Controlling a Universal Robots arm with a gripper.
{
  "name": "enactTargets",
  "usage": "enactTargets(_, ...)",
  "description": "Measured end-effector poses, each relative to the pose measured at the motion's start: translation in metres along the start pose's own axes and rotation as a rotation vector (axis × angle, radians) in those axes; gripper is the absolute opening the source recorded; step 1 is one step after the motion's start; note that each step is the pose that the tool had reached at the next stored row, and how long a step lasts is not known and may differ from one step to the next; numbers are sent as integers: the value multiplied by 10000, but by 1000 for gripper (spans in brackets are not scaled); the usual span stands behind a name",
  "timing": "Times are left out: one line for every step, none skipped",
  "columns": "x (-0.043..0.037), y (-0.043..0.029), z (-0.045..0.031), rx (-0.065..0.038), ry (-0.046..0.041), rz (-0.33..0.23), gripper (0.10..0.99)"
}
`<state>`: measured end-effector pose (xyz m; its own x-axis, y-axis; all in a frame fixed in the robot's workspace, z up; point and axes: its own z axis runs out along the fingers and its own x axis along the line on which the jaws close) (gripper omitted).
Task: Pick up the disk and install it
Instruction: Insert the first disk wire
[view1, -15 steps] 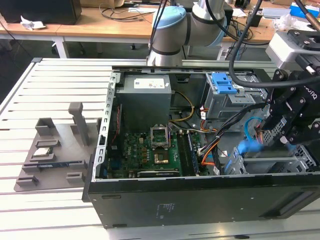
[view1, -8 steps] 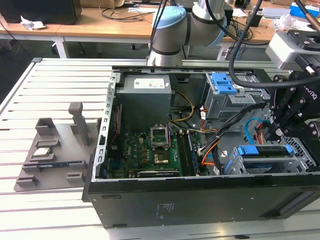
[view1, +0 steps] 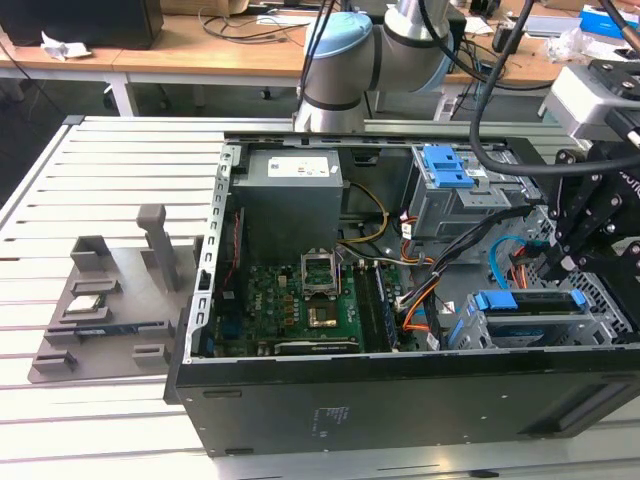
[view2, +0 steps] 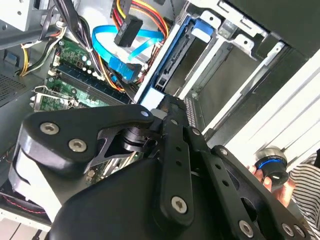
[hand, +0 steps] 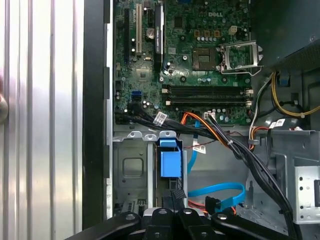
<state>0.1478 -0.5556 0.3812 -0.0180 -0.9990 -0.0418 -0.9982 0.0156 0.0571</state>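
Slatted metal table (view1: 110, 150) carries an open computer case (view1: 350, 400) lying on its side, across the centre and right of the exterior view.

Robot arm (view1: 340, 70) comes in from the top centre of that view, behind the case.

Inside the case: grey power supply (view1: 290, 195) at upper centre, green motherboard (view1: 300, 300) below it, also seen in the first wrist view (hand: 200, 60). Drive cage (view1: 540, 325) sits at the lower right of the exterior view.

Grey fixture tray (view1: 100, 310) is on the table at the left, just beside the case wall.

Gripper (view1: 560, 262) hangs at the right of the exterior view, directly over the drive cage. In the first wrist view its tip (hand: 176, 196) hovers above the end of the disk. Jaw opening: cannot tell.

The disk (view1: 530, 300), in its blue carrier, stands on edge in the drive cage slot; both wrist views show it (hand: 170, 160) (view2: 165, 65).

Blue flat cable (hand: 220, 192) loops just beside the slot.
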Motion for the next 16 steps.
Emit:
enactTargets(-4,-17,-1,-1,0,0,106)
enactTargets(-10,-39,-1,-1,-1,-1,106)
enactTargets(-18,-72,-4,-2,1,-1,106)
enactTargets(-24,-90,-4,-1,2,-1,106)
enactTargets(-31,-108,-5,-1,2,0,106)
enactTargets(-38,-125,-5,-2,3,0,106)
enactTargets(-47,-143,-7,-1,6,0,106)
enactTargets(-77,-194,-8,-2,11,0,106)
enactTargets(-103,-236,-9,-2,12,0,106)
enactTargets(-131,-277,-10,-2,14,0,106)
enactTargets(-154,-302,-10,-2,19,1,106)
enactTargets(-192,-336,-7,-2,31,2,106)
enactTargets(-226,-352,0,-2,49,1,106)
enactTargets(-271,-353,19,-2,61,4,106)
enactTargets(-289,-354,25,-2,66,4,106)
enactTargets(-314,-354,33,-2,68,4,106)
